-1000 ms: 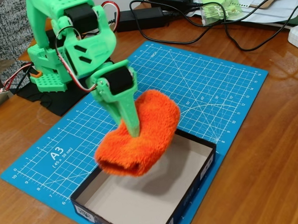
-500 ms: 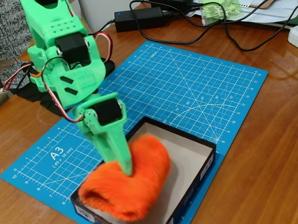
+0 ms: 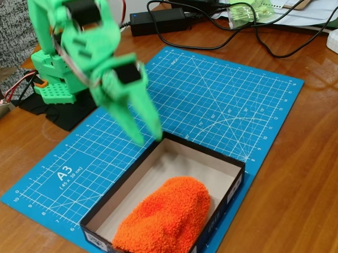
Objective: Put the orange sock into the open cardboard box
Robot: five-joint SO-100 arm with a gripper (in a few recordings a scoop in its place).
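Observation:
The orange sock (image 3: 165, 222) lies as a fuzzy lump inside the open cardboard box (image 3: 234, 182), filling its near right part and reaching the front wall. The box has dark outer walls and a pale inside, and it rests on the near corner of a blue cutting mat. My green gripper (image 3: 147, 139) hangs above the box's far left corner, well clear of the sock. Its two fingers (image 3: 132, 129) are spread apart with nothing between them.
The blue A3 cutting mat (image 3: 224, 95) covers the wooden table's middle. My green arm base (image 3: 56, 81) stands at the back left. Black cables and a power brick (image 3: 158, 19) run along the back, with papers and a green object at the back right.
The gripper lowered the sock into the box, then let it go, opened and rose back toward the far left. The sock now rests in the box.

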